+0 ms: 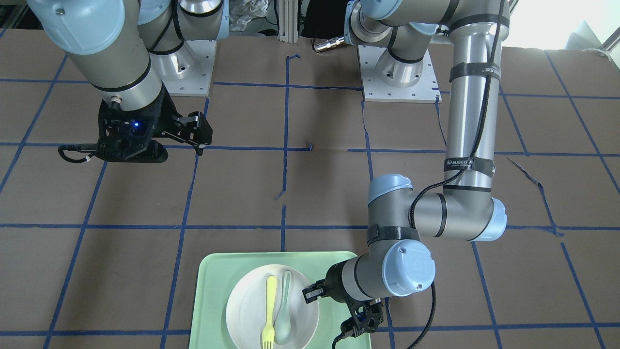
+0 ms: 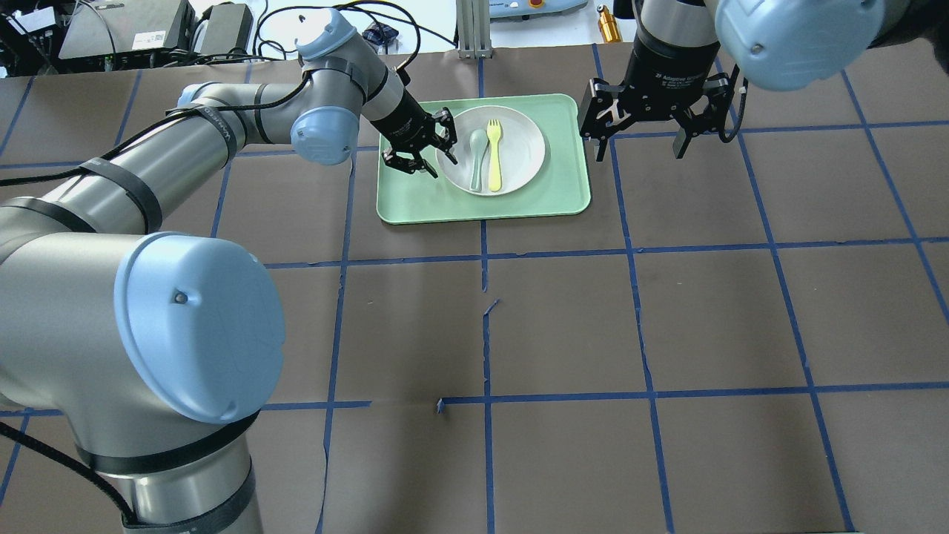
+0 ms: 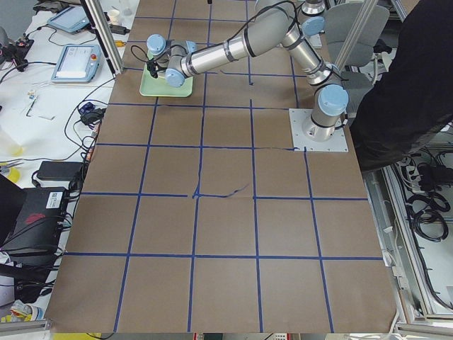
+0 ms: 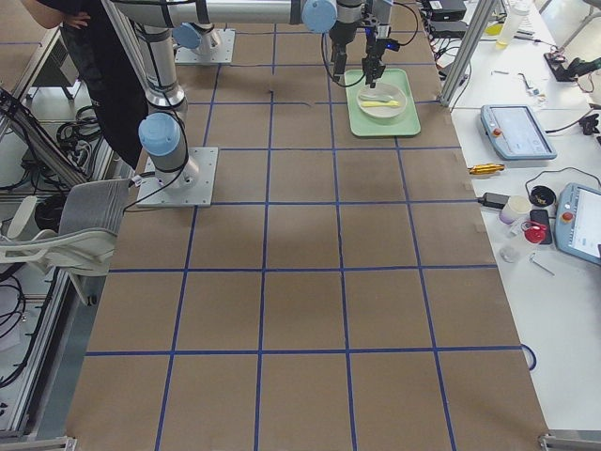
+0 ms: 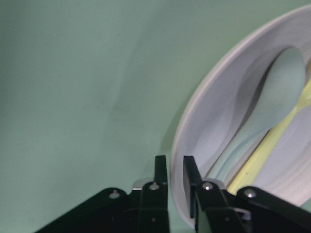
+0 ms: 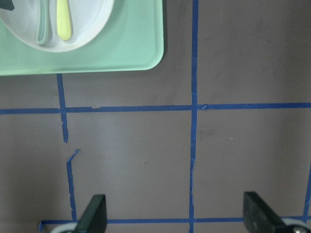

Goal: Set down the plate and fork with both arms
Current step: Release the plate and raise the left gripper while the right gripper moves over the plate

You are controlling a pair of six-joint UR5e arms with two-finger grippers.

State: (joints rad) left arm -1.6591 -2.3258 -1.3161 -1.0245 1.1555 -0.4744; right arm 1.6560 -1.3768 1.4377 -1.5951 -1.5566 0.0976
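Two fingers of the left end effector stand slightly apart on either side of the raised rim of the plate and are opening, not pinching it. The plate lies on the tray, with the fork and a spoon loose on it just beyond the fingertips. Any lift should, I judge, go straight up and level, since a one-sided hold may tip the plate and let the cutlery slide. The plate's rim runs beneath this end effector, so it should be cleared before any sideways travel. The right end effector hangs spread wide, gripping nothing, above the worktop just off the tray's edge. The worktop below and behind it looks to offer room for setting things down.
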